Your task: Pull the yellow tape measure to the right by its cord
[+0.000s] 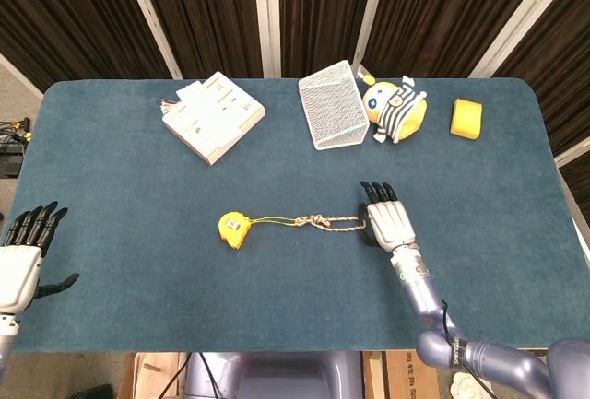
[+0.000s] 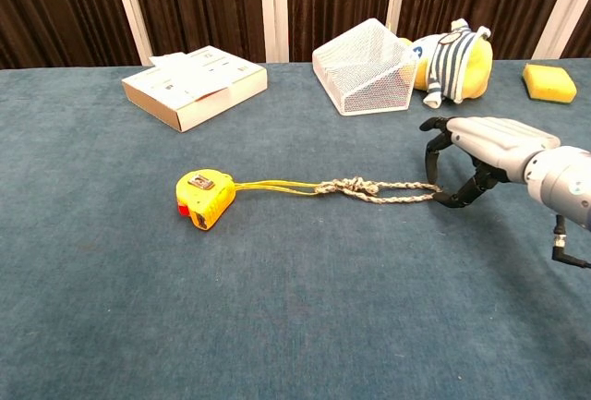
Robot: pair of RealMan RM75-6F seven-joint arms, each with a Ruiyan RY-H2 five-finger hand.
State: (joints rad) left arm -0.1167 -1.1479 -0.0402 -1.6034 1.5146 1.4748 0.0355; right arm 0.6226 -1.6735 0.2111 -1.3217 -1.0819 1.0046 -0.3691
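The yellow tape measure lies on the blue table, left of centre. Its cord, thin yellow then knotted braided rope, runs rightward from it. My right hand hovers over the cord's right end, palm down. In the chest view its fingers curve down behind the cord end and the thumb reaches in from the front, with a gap still showing between them. My left hand hangs off the table's near left corner, fingers spread, holding nothing.
At the back stand a white box, a tipped white wire basket, a striped yellow plush toy and a yellow sponge.
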